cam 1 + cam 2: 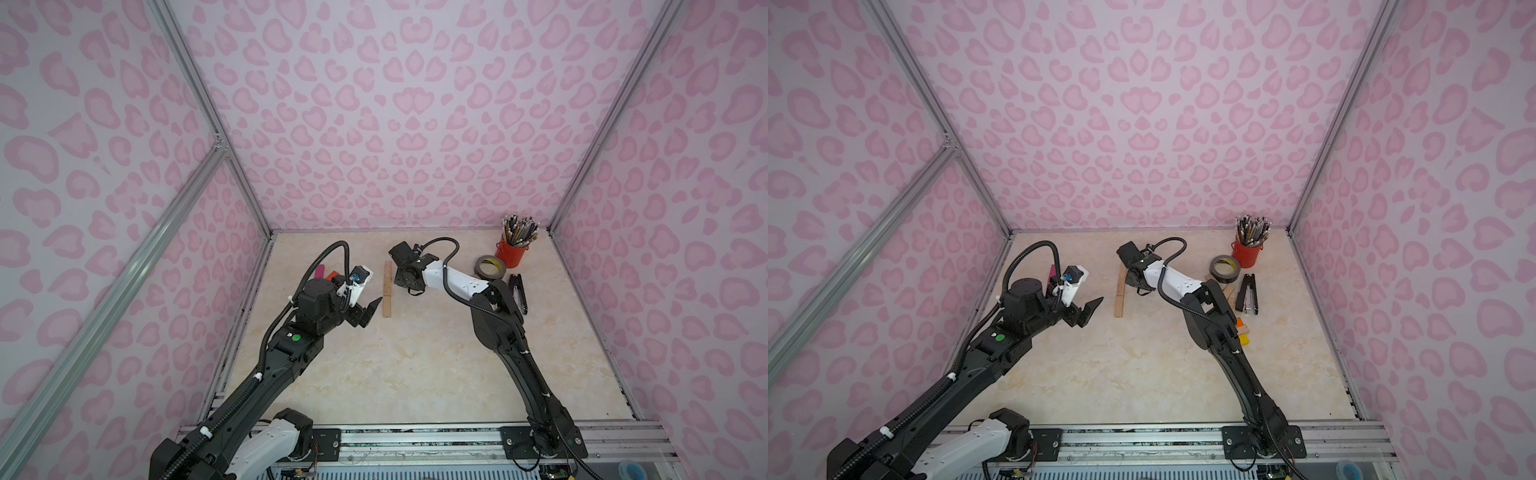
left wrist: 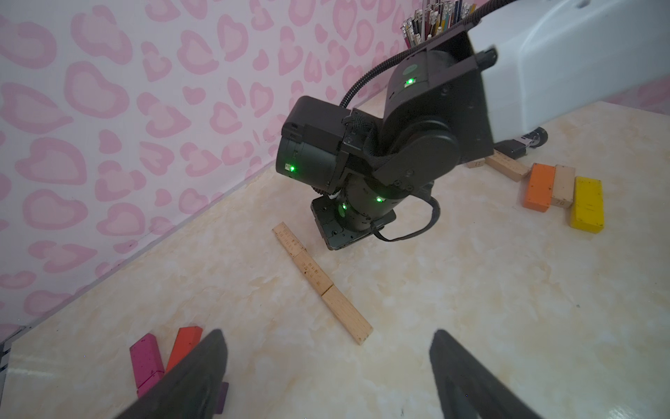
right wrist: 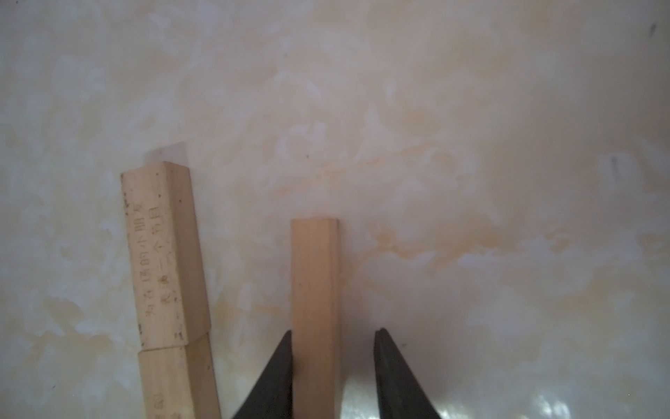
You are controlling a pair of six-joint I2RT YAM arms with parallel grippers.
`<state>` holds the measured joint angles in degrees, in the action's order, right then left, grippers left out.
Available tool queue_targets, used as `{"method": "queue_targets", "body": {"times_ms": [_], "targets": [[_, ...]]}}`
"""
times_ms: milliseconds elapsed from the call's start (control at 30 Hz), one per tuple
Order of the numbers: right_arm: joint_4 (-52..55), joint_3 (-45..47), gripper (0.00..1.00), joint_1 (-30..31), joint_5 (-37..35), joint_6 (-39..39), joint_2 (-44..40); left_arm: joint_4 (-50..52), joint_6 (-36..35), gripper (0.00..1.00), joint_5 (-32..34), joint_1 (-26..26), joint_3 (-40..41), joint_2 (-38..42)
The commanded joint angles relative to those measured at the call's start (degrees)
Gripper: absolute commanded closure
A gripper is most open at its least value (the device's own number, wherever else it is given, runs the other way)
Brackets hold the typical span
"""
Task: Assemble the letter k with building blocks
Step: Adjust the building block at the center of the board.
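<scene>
R pincer [image 3: 333, 331] points down at the desk [image 1: 415, 374], part spread round a plain wood block [image 3: 314, 275]. One finger touches the block's side and the other stands off w/ a gap, so no pinch. Block prob. lies flat on the desk, tho the view's too close to be sure. Just outside the touching finger: row of plain blocks [image 3: 163, 254], end to end, approx. parallel. L pincer [image 2: 328, 333] is spread wide & empty, w/ the row's near end just ahead of its tips. Magenta block [image 2: 145, 359] & red block [image 2: 185, 344] sit beside one L finger. Orange block [image 2: 540, 187] & yellow block [image 2: 587, 203] are well to the right of R pincer.
</scene>
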<state>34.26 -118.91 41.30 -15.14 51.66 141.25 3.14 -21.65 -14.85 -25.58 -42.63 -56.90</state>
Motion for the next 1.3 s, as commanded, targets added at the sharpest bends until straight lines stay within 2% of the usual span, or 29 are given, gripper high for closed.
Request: {"method": "queue_targets", "body": {"times_ms": [0,67,233,300,400,500,567,733,1000,1133,1200,1267], "targets": [[1.48,0.55,0.63,0.12,-0.07,0.2,-0.71,-0.54,-0.1,0.11,0.26,0.16,-0.68,0.05],[1.43,0.94,0.64,0.1,0.02,-0.15,-1.87,-0.5,-0.06,0.11,0.17,0.18,-0.85,-0.14],[1.25,1.57,0.8,-0.06,-0.13,-0.02,-3.6,-0.41,0.0,0.11,0.17,0.28,-0.86,-0.22],[1.21,1.57,0.83,-0.17,0.66,0.02,-3.61,-0.41,-0.06,0.11,0.26,0.33,-0.82,-0.09],[1.17,1.91,0.82,-0.33,0.72,-0.14,-3.59,-0.41,-0.05,0.11,0.36,0.28,-0.78,0.04],[0.77,2.02,0.65,-0.57,1.3,-1.48,-3.39,-0.4,0.03,0.11,0.27,0.27,-0.77,0.13],[0.41,2.02,0.62,-0.71,1.98,-2.23,-3.03,-0.41,0.03,0.11,0.31,0.27,-0.83,0.04],[-0.75,1.85,0.67,-1.3,3.75,-3.88,-1.65,-0.32,0.03,0.11,0.4,0.27,-0.79,0.11],[-1.65,2.38,0.82,-1.66,4.84,-3.63,-1.52,-0.29,0.03,0.11,0.35,0.29,-0.83,-0.14],[-6.78,7.76,0.86,-1.9,7.47,-1.7,-5.75,-0.41,0.03,0.11,0.43,0.44,-0.74,-0.31],[-13.42,13.78,0.88,-2.49,10.74,0.99,-9.18,-0.36,0.03,0.11,0.33,0.46,-0.84,-0.48],[-25.12,23.06,0.89,-3.38,14.04,6.05,-13.13,-0.31,0.03,0.11,0.21,0.45,-0.86,-0.66]]}}
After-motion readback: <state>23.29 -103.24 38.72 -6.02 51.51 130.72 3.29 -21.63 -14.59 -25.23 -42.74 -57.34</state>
